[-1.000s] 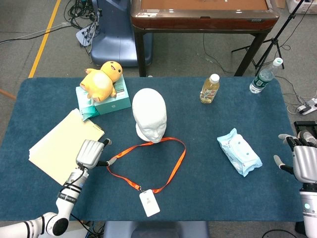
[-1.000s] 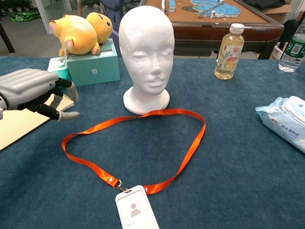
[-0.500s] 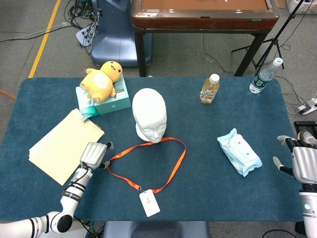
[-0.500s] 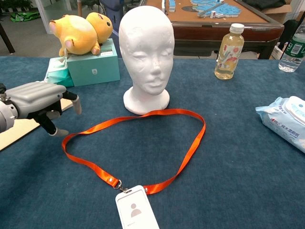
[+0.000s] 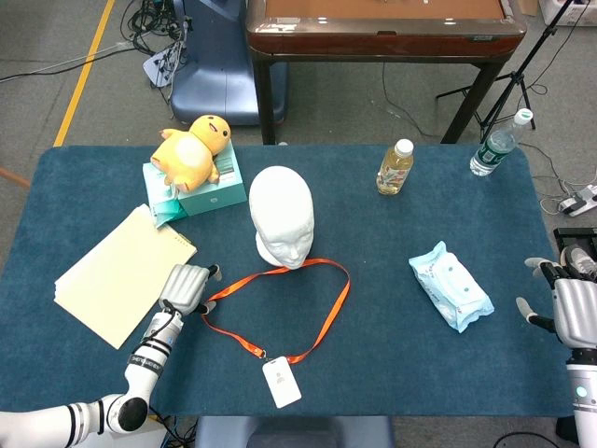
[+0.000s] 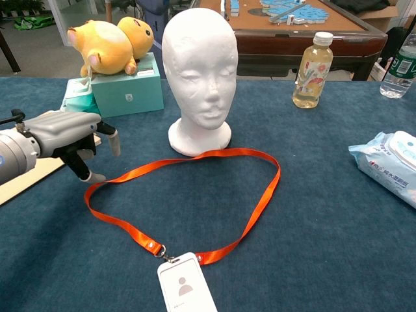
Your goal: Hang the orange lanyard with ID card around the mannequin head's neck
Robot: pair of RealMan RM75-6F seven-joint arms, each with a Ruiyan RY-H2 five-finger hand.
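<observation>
On the counter [image 5: 392, 336]: lanyard [image 6: 257, 201] lies looped flat before the mannequin head [image 6: 198, 71] (card [image 6: 186, 286] nearest the robot).
Left hand [image 6: 68, 133]: fingers apart, empty, beside the strap's left bend, apparently to pinch it.
Right hand [image 5: 571, 303]: spread, empty, idle at the counter's edge.

The left hand [image 6: 65, 133] has slid toward 3 o'clock across the table, closing on the left bend of the orange lanyard [image 6: 188, 198] (fingertips now just beside the strap).

Head view high, steeply downward over the whole table [image 5: 392, 373]; chest view low, near, forward across it.
</observation>
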